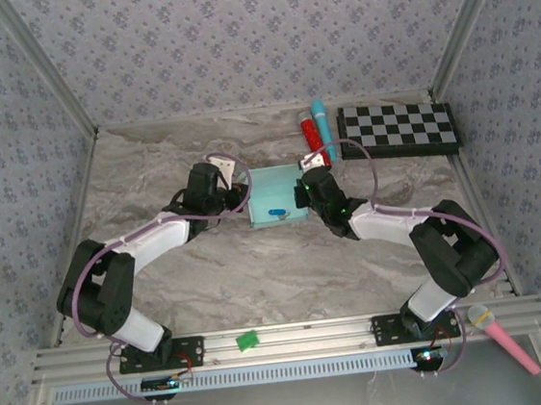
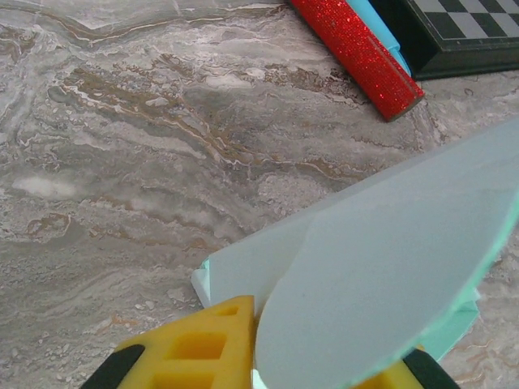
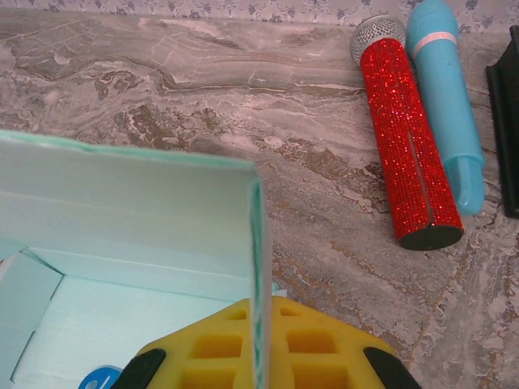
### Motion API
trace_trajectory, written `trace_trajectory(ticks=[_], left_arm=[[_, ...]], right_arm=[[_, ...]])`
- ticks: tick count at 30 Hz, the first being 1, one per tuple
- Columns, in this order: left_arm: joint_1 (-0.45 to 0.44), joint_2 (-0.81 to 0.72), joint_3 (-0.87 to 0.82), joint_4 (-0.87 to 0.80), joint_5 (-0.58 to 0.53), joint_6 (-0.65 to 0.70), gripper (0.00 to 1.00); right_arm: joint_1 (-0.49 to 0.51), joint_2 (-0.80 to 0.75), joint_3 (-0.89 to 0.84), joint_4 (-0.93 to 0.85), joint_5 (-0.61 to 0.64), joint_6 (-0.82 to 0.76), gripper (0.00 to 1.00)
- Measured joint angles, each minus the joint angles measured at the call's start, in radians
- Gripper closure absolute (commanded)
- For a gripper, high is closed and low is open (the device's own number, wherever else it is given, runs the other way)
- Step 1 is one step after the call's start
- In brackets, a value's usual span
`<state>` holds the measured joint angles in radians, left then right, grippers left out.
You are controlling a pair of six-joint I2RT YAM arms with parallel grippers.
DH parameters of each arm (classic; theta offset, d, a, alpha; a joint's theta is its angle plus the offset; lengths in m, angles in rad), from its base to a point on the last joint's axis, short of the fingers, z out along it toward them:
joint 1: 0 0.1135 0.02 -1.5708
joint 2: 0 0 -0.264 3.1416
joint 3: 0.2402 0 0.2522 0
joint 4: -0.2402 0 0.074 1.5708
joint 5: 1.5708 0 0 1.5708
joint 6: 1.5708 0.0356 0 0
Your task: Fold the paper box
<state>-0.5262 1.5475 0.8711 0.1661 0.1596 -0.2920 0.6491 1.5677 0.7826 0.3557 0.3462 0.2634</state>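
Note:
The paper box [image 1: 272, 202] is a pale mint card tray with raised walls at mid-table, a small blue mark [image 1: 276, 211] on its floor. My left gripper [image 1: 236, 198] is at its left side. In the left wrist view a rounded flap [image 2: 389, 243] of the box runs between the yellow fingers [image 2: 203, 348], which stand a little apart; the far finger is mostly hidden behind it, so the gripper [image 2: 312, 369] looks open. My right gripper [image 1: 301, 195] is at the box's right side. In the right wrist view that gripper [image 3: 259, 340] is shut on the upright right wall [image 3: 122, 211].
A red glitter microphone [image 1: 311, 132] [image 3: 405, 146] and a blue one [image 1: 323, 129] [image 3: 446, 97] lie just behind the box. The checkerboard [image 1: 398, 129] sits at back right. A pink microphone [image 1: 502, 333] and a green piece [image 1: 247, 339] rest on the front rail.

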Motion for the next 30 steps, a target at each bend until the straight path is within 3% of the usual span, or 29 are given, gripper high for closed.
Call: trace_trajectory(ticks=[16,30], left_arm=[[-0.011,0.013,-0.001,0.014,-0.023,-0.05,0.76],[-0.019,0.025,-0.001,0.022,-0.022,-0.077,0.82]], right_arm=[[0.038,0.006,0.0,0.0,0.097,0.055,0.94],[0.045,0.009,0.0,0.0,0.122,0.076,0.94]])
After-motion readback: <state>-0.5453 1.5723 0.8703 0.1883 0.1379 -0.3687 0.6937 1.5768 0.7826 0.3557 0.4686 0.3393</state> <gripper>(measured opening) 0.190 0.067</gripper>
